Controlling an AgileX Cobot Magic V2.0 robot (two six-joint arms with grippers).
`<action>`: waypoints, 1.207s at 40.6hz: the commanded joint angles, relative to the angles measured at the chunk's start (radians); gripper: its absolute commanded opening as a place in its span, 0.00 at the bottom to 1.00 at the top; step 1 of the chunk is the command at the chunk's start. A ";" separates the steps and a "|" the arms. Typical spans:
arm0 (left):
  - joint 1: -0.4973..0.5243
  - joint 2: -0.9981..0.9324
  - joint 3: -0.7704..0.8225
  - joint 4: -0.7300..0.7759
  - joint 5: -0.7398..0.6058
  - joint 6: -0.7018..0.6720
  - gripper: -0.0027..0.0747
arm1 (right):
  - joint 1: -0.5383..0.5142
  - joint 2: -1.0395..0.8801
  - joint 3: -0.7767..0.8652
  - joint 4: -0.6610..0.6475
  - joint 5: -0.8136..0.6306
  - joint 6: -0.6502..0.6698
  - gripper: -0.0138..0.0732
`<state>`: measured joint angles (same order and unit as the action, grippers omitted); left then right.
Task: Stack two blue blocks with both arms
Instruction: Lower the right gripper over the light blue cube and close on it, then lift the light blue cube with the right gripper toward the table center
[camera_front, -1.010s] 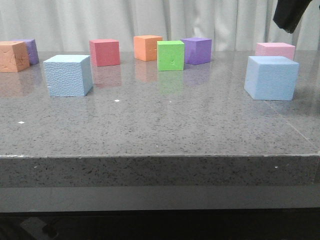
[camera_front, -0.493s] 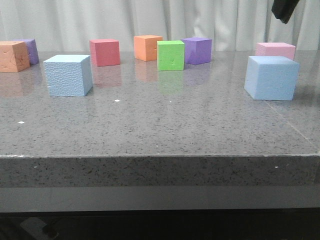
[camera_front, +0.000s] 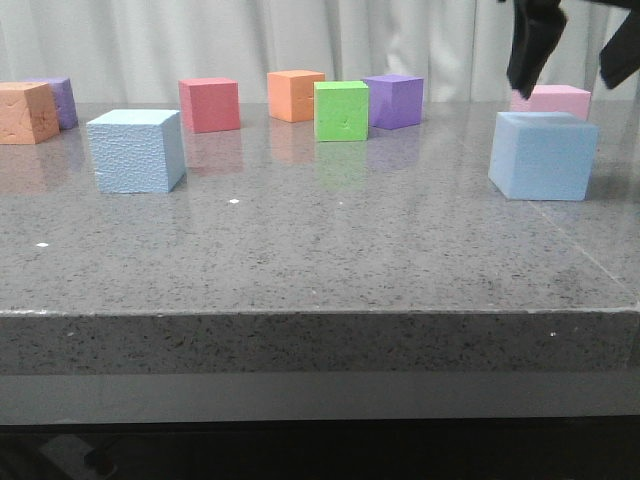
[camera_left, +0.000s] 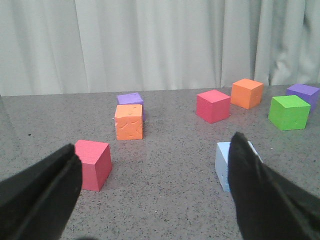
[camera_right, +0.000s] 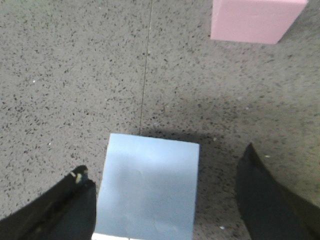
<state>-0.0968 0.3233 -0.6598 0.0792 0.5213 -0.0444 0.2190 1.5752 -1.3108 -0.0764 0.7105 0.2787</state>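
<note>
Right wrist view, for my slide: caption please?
Open right gripper poised above a blue block, pink block beyond.

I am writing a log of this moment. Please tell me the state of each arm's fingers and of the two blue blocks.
Right gripper: fingers open, above the right blue block, not touching it.
Left gripper: fingers open, holding nothing.
Right blue block: on the table, not grasped, nothing on top.
Left blue block: on the table, free, not stacked.
</note>
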 joint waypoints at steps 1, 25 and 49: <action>0.002 0.018 -0.029 0.005 -0.071 -0.003 0.79 | -0.001 -0.003 -0.036 0.025 -0.076 0.002 0.83; 0.002 0.018 -0.029 0.005 -0.071 -0.003 0.79 | 0.000 0.058 -0.061 0.060 -0.020 0.002 0.61; 0.002 0.018 -0.029 0.005 -0.071 -0.003 0.79 | 0.191 0.028 -0.167 0.008 -0.003 0.245 0.60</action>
<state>-0.0968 0.3233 -0.6598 0.0792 0.5213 -0.0444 0.3689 1.6288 -1.4394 -0.0089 0.7851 0.4430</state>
